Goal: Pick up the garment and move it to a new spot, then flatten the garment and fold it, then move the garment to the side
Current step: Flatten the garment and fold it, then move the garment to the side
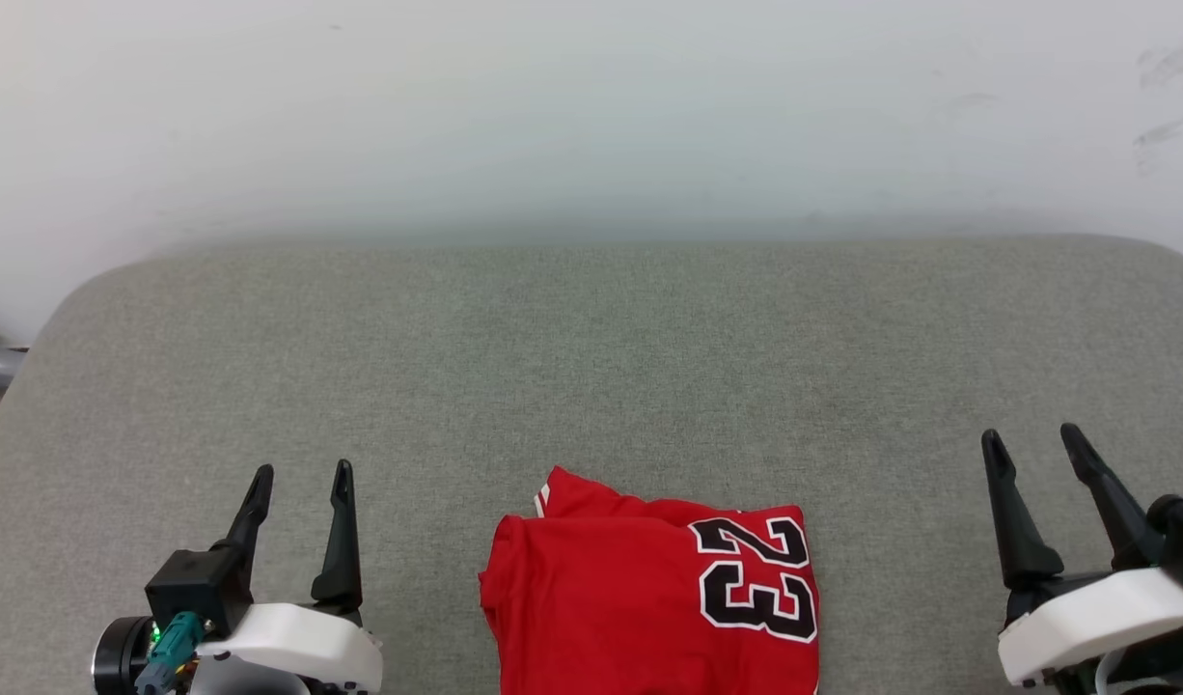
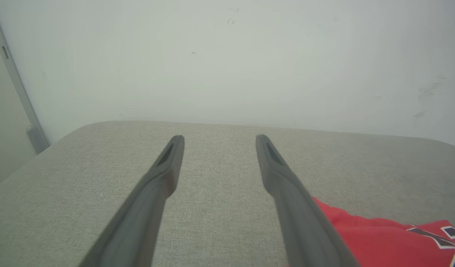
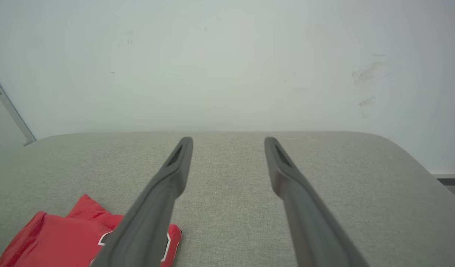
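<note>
The garment [image 1: 649, 603], a red jersey with a black white-outlined "23", lies folded in a compact bundle at the near middle of the grey padded surface, running off the bottom edge of the head view. My left gripper [image 1: 300, 471] stands open to its left, apart from it, nothing between its fingers. My right gripper [image 1: 1033, 436] is open far to the right, also empty. A red corner of the garment [image 2: 379, 237] shows at the lower right of the left wrist view, and the garment [image 3: 60, 241] at the lower left of the right wrist view.
The grey fabric surface [image 1: 591, 367] has rounded far corners and ends at a pale wall [image 1: 591, 116]. A grey vertical strip [image 2: 16, 85] runs down the wall at the left.
</note>
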Robot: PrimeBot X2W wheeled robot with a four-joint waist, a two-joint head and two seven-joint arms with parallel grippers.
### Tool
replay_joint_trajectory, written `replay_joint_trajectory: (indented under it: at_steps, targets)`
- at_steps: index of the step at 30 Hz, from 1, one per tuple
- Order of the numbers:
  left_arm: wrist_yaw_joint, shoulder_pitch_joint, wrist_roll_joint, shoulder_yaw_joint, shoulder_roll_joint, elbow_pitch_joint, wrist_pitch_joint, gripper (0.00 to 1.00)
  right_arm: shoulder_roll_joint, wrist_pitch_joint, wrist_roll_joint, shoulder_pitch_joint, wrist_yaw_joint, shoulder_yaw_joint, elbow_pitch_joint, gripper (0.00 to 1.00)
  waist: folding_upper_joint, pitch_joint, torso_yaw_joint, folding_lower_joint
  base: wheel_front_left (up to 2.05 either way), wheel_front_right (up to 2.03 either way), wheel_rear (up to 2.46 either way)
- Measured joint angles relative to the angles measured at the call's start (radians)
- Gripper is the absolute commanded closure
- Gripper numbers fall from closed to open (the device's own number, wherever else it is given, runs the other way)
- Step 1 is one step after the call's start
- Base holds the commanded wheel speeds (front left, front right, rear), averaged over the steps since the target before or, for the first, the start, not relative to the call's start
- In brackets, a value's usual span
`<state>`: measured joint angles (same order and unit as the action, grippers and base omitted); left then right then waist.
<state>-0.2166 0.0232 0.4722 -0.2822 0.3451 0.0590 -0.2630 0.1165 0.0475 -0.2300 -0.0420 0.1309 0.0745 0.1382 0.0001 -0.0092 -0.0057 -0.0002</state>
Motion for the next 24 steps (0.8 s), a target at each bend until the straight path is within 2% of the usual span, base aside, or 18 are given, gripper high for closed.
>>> replay_joint_trajectory:
  at_steps: [6,17,24]
  targets:
    - [0.005,-0.02,-0.001,0.012,-0.004,0.017,0.0,0.0,-0.02,-0.016,0.04,-0.041,0.0,-0.018,0.023,0.0,0.0,-0.018,-0.004,0.0,0.0,0.0,0.0]
    - [0.021,-0.022,-0.012,0.031,-0.013,0.04,0.0,0.0,-0.036,-0.007,0.034,-0.055,0.0,-0.022,0.036,0.0,0.0,-0.015,-0.005,0.0001,0.0,0.0,0.0]
    - [0.032,-0.021,-0.022,0.043,-0.019,0.041,0.0,0.0,-0.046,0.031,-0.022,-0.063,0.0,0.01,0.03,0.0,0.0,-0.01,-0.003,0.0001,0.0,0.0,0.0]
